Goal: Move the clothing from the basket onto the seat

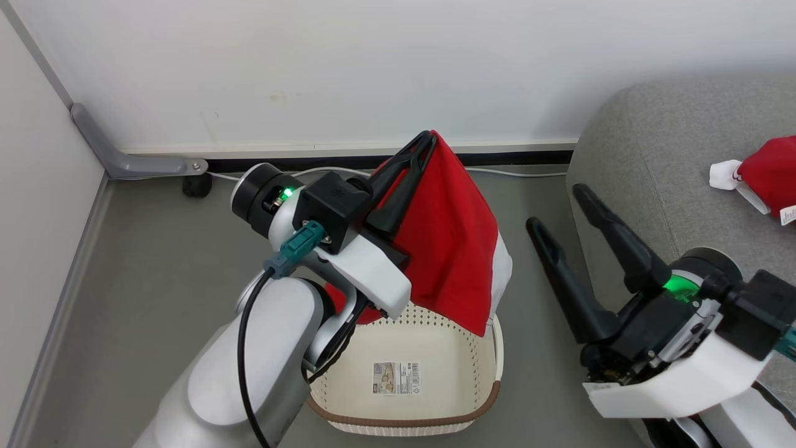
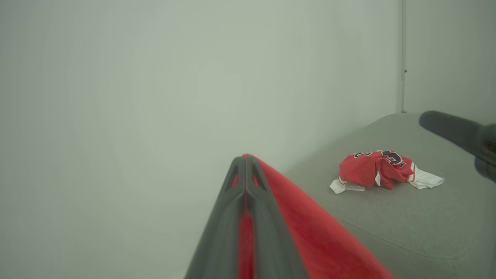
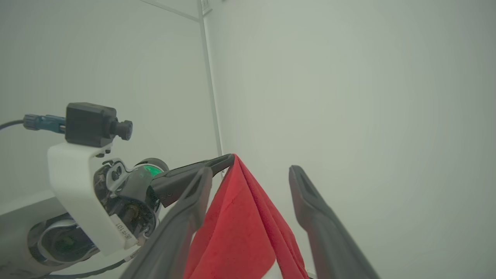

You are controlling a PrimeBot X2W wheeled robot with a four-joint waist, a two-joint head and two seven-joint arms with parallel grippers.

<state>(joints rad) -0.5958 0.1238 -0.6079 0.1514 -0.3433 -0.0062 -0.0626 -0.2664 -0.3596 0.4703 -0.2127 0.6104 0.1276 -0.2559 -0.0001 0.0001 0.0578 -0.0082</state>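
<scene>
While pinched in left jaws, red garment [image 1: 448, 249] over basket [image 1: 398, 428] rim; right jaws spread.

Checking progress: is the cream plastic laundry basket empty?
Empty as far as visible: basket holds just a sticker; left gripper grips the red-and-white garment.

Soft, even indoor light fills all three views, without glare. The head view is sharp, with only faint shadows on the floor [image 1: 143, 280]. Both wrist views look hazy and greenish-grey, and the red cloth [image 2: 310, 240] blurs towards the left wrist view's bottom edge.
</scene>
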